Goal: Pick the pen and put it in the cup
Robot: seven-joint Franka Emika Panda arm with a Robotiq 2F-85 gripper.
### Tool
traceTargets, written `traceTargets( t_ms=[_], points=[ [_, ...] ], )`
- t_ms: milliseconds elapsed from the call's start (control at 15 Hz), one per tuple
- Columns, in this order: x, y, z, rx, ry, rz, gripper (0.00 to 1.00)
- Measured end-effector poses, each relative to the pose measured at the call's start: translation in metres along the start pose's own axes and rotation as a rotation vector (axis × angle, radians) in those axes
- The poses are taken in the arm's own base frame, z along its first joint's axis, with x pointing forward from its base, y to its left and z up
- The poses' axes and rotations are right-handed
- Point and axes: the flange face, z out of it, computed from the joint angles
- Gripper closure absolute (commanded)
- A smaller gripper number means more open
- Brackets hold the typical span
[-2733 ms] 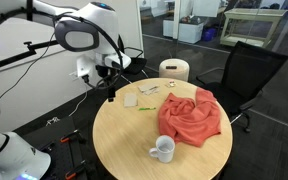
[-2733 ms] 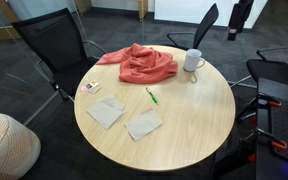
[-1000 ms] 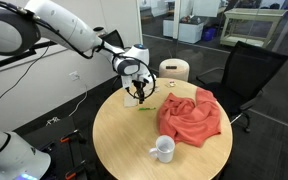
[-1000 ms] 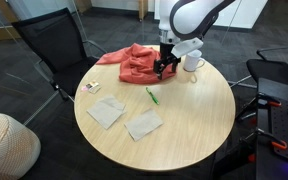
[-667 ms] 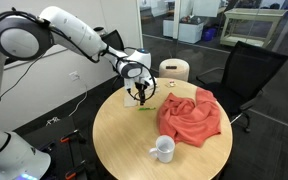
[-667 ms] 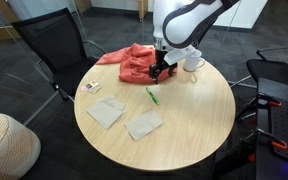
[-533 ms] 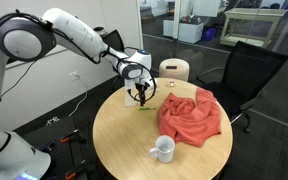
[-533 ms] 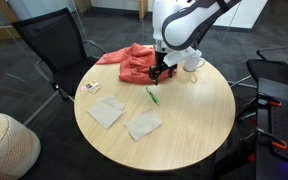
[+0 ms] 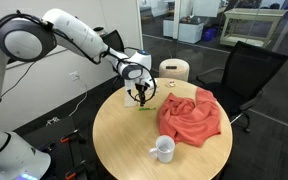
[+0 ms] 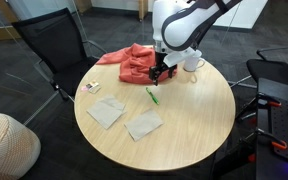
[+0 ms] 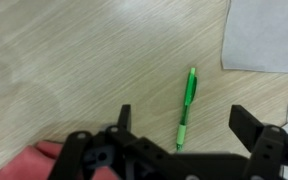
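The pen (image 11: 187, 106) is a slim green stick lying flat on the round wooden table; it also shows in both exterior views (image 9: 145, 108) (image 10: 152, 96). My gripper (image 11: 184, 125) is open and empty, hovering above the pen with a finger on either side of its lower end. In the exterior views the gripper (image 9: 139, 97) (image 10: 162, 72) hangs above the table next to the red cloth. The cup (image 9: 163, 149) (image 10: 193, 60) is a white mug with a handle, standing upright on the table away from the pen.
A crumpled red cloth (image 9: 191, 114) (image 10: 139, 62) lies beside pen and cup. White paper pads (image 10: 144, 124) (image 10: 106, 112) (image 11: 265, 36) lie near the pen. Black chairs (image 9: 246, 68) (image 10: 49, 45) surround the table. A white cylinder with a tan top (image 9: 173, 69) stands behind it.
The arm swung in from off the table to above the pen beside the red cloth. In the last half second it has barely moved. The pen and the cup have not moved.
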Motion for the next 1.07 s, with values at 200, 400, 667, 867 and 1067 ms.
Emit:
traceTargets(
  t_ms=[200,400,667,867,1067],
  points=[
    [0.01,-0.003,0.009,0.001,0.002,0.0,0.0],
    [0.026,-0.007,0.023,0.004,0.01,0.003,0.0],
    [0.052,-0.009,0.043,0.008,0.024,0.017,0.0],
    [0.067,-0.011,0.057,0.01,0.034,0.022,0.0],
    [0.076,-0.014,0.068,0.01,0.042,0.023,0.0]
  ],
)
